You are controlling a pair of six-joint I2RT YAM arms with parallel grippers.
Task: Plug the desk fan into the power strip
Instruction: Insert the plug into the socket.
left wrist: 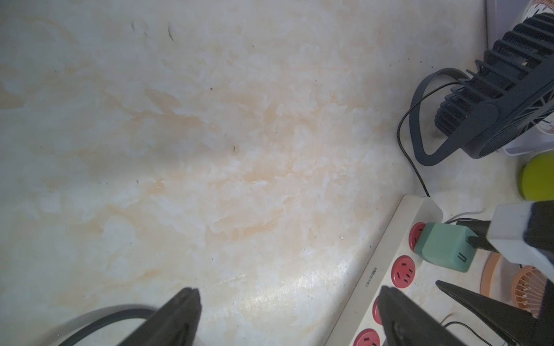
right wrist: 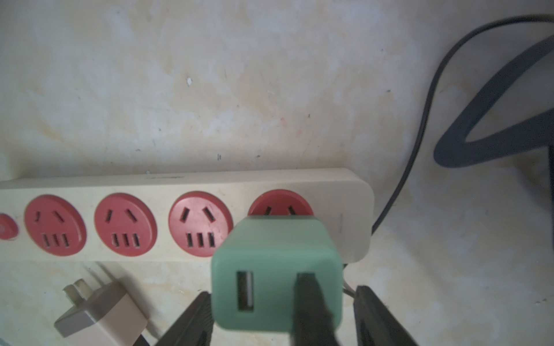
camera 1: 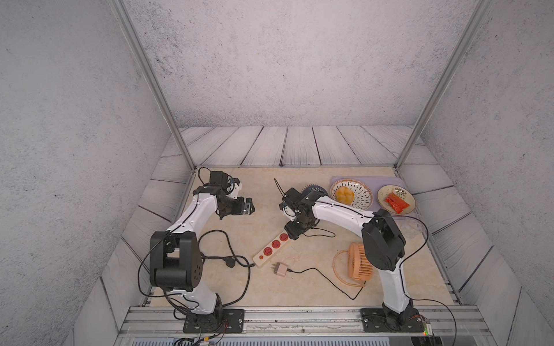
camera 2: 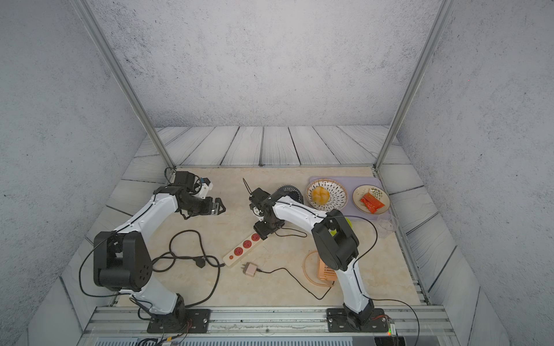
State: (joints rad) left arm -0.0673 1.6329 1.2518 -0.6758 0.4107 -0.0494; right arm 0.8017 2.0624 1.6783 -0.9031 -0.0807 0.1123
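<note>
Apparently the plugging itself was all but done: the green adapter (right wrist: pixel 275 257) stood upright in the end socket of the power strip (right wrist: pixel 209 182). The strip lay slantwise in the middle of the table (camera 1: pixel 263 215), with its button end nearer and to the left. The right gripper (right wrist: pixel 281 293) straddled the adapter with its jaws parted and one finger plainly clear of the adapter's side, so it clamped nothing. The left gripper (camera 1: pixel 251 207) hung wide open and empty over the far left of the table. Letting go well would mean opening fully and then rising straight up. That way neither finger would drag the adapter out or snag the thin black cord (right wrist: pixel 419 134) running to the dark fan (camera 1: pixel 313 190) on the far side. Any sideways pull might lift the light strip. The beige adapter (camera 1: pixel 281 268) of the orange fan (camera 1: pixel 359 262) lay unplugged just beside the strip's near side.
</note>
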